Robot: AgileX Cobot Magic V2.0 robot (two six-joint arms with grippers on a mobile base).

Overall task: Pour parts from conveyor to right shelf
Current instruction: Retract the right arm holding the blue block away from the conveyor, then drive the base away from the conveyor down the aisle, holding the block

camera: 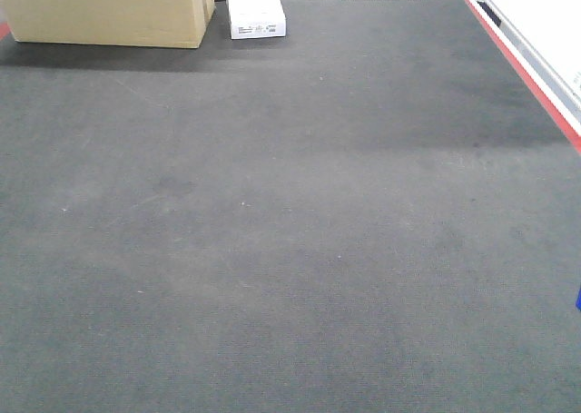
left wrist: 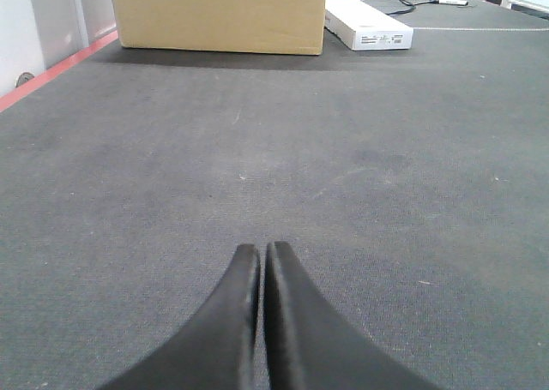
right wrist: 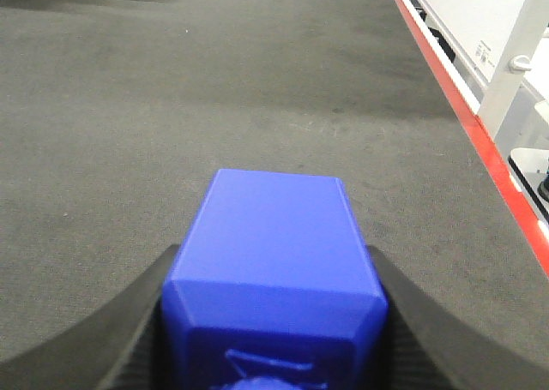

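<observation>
R gripper [right wrist: 274, 257] clamped on blue part [right wrist: 273, 236] over conveyor [right wrist: 154, 107], part's length pointing fwd, red edge strip [right wrist: 480, 150] close on its right, shelf not seen; L gripper [left wrist: 260, 266] fingers together, empty.

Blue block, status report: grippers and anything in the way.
Right gripper shut on blue block. Left gripper shut, empty. Cardboard box and white box at conveyor far end.

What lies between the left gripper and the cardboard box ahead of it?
Nothing but bare conveyor. The left wrist view shows open grey mat from the shut left gripper up to the cardboard box.
</observation>
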